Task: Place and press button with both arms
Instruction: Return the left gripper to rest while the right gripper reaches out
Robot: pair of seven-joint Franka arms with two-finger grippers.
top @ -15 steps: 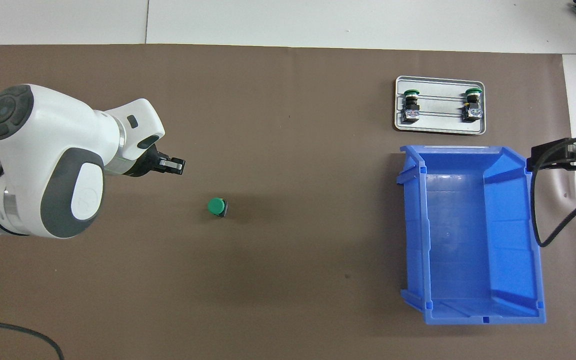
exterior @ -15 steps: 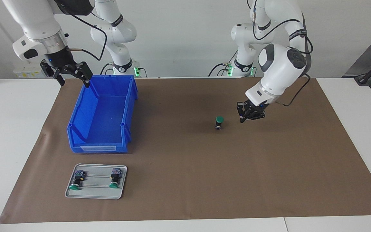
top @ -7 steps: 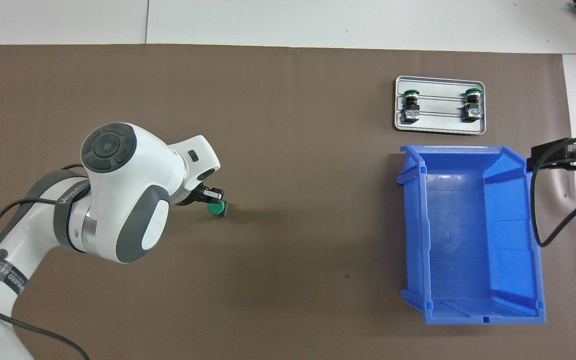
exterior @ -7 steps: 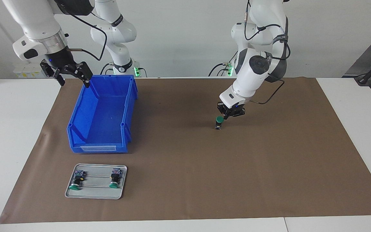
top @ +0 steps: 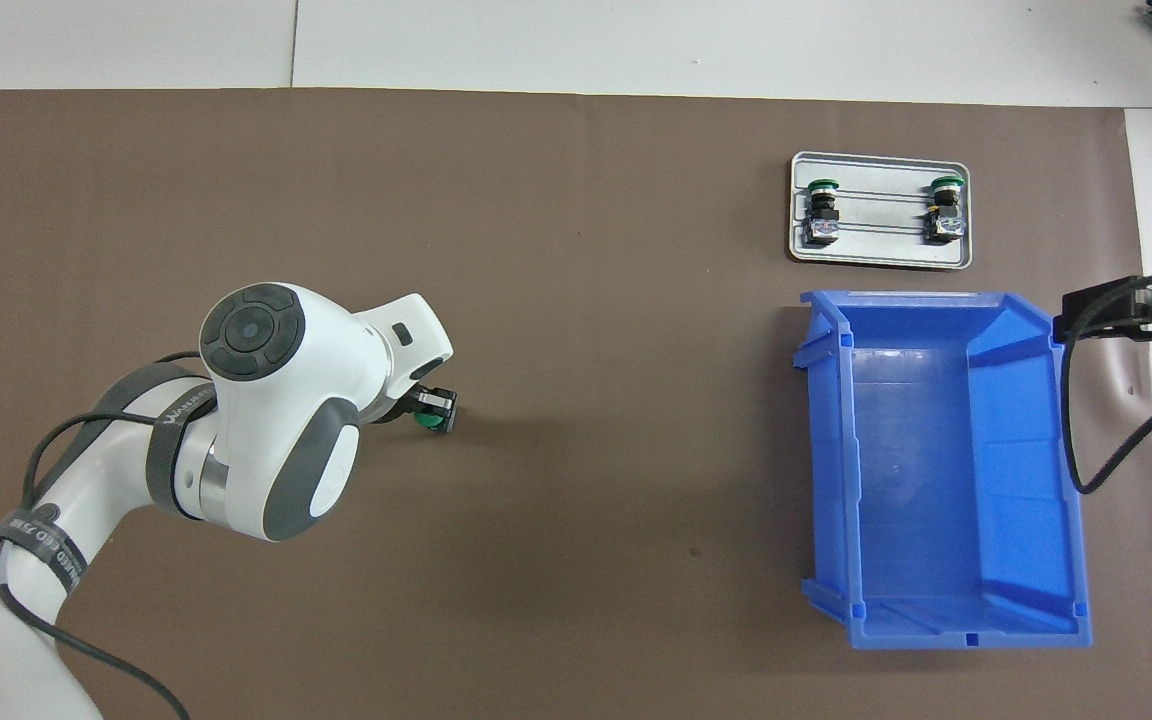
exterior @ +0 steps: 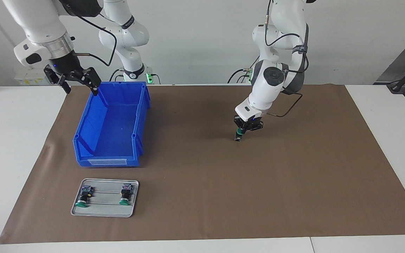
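One second back the left gripper (exterior: 239,132) hung beside the button (exterior: 238,136); fingers pressed together, it now bears on the cap: pressing underway. Right gripper (exterior: 79,86) waits spread over the bin (exterior: 109,121).

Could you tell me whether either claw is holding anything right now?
Neither: the shut left claw presses down on the green push-button; the open right claw holds nothing.

Tray (exterior: 132,198) with 2 buttons lies just beside bin (exterior: 93,147), farther from robots.
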